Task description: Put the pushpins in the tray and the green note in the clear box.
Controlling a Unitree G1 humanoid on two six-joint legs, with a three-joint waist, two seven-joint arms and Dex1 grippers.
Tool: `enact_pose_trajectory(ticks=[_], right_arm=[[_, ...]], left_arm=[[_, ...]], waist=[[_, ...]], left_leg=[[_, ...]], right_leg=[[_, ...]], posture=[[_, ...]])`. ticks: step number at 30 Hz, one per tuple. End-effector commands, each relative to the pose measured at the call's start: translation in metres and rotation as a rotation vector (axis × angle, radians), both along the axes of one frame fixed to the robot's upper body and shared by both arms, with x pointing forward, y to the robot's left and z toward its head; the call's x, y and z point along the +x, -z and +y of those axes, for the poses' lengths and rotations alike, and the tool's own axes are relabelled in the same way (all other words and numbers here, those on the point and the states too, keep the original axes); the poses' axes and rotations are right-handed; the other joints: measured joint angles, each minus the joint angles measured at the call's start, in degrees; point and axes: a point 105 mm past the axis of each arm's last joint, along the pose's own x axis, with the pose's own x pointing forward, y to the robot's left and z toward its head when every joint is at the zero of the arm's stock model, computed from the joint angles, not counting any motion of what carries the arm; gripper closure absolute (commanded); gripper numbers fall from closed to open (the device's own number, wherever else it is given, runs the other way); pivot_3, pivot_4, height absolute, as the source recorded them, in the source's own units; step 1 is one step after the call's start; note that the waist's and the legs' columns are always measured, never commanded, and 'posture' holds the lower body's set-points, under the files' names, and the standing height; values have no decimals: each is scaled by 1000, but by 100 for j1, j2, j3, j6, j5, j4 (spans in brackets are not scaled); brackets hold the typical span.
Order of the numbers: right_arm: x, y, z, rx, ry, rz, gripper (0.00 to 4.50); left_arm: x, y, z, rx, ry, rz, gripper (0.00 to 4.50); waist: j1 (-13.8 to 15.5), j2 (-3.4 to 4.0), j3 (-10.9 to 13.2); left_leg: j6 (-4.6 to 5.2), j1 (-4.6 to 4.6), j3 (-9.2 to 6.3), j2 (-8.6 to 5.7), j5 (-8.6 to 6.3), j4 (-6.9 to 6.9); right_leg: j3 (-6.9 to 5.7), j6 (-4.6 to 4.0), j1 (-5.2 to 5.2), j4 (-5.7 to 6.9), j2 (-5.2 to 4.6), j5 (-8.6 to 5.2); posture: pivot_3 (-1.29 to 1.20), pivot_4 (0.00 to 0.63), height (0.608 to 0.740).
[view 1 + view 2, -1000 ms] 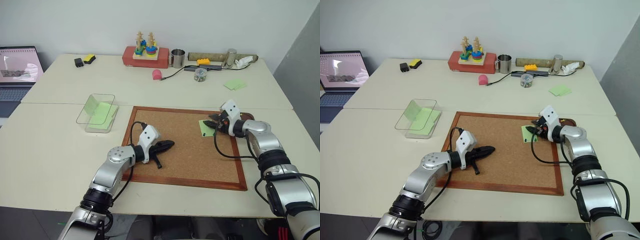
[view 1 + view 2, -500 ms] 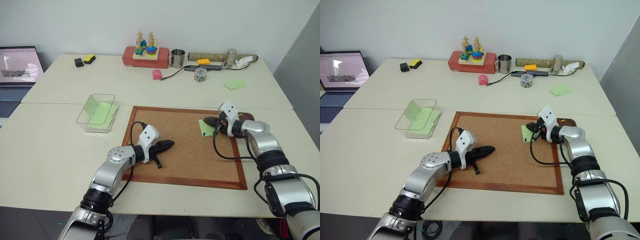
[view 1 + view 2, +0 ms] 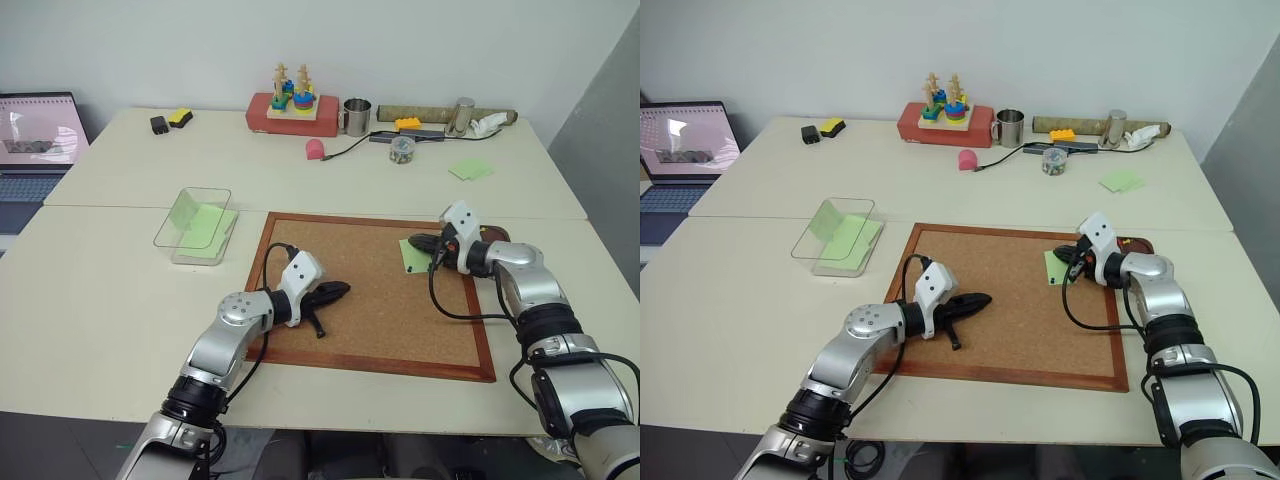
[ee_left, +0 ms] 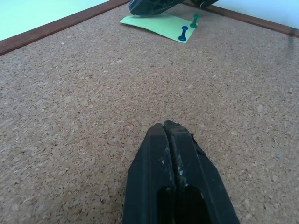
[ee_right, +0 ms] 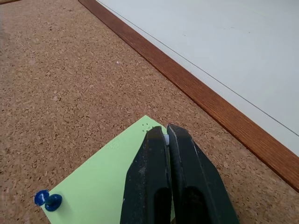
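The green note (image 3: 411, 256) lies on the cork board (image 3: 380, 310) near its far right corner. A blue pushpin (image 4: 183, 33) and a green pushpin (image 4: 194, 20) stand in the note's edge. My right gripper (image 5: 166, 129) is shut with its tips at another corner of the note (image 5: 103, 184). A tiny pale speck sits between the tips, and I cannot tell what it is. The tray (image 3: 496, 234) peeks out behind the right wrist. Mid-board, my left gripper (image 4: 164, 126) is shut on nothing. The clear box (image 3: 166, 235) stands left of the board.
A squarer pale green sheet (image 3: 206, 222) lies in the clear box. Along the table's back stand a red stacking toy (image 3: 285, 105), a metal cup (image 3: 355, 116) and a small jar (image 3: 401, 148). More green slips (image 3: 470, 169) lie far right, and a laptop (image 3: 35, 135) is far left.
The right gripper's fingers have closed at the note's corner. Both arms have otherwise kept still.
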Motion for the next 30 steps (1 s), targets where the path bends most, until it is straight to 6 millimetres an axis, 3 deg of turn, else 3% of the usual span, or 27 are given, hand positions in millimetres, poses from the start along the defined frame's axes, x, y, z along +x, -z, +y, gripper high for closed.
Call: enact_pose_trajectory(ticks=[1,9,16,20,24,27,30], right_arm=[[0,-32,2,82,-19,-84,4484],[-2,-42,2,109,-15,-95,4484],[-3,-57,-11,111,18,-123,4484],[0,-64,-40,35,130,-144,4484],[-1,-58,-92,-110,324,-132,4484],[-4,-50,-114,-179,408,-106,4484],[-7,-41,-122,-206,435,-70,4484]], left_arm=[[0,21,2,57,-40,60,4500],[2,23,2,60,-55,65,4500],[1,24,-1,50,-51,74,4500],[-2,23,-4,39,-40,76,4500],[-2,22,-5,34,-37,70,4500],[-2,21,-6,33,-36,69,4500],[-1,21,-6,33,-34,67,4500]], waist=[[-1,1,0],[-2,5,-3],[7,7,-4],[21,9,-5],[32,10,-6],[26,13,-8],[17,17,-10]], left_leg=[[0,2,0,0,0,1],[1,19,-1,1,1,10],[1,18,-4,-1,1,14],[1,17,-5,-3,1,15],[1,17,-4,-5,1,16],[2,16,-3,-5,0,15],[2,18,-1,-4,0,15]], right_leg=[[0,1,3,0,0,1],[0,4,21,-1,2,4],[-1,6,27,-4,1,5],[-2,7,28,-5,0,5],[-2,8,32,-13,-3,6],[-2,8,34,-18,-4,6],[0,8,34,-15,-3,6]], posture=[[0,150,740],[0,150,740],[0,150,740],[0,150,740],[0,150,740],[0,150,740],[0,150,740]])
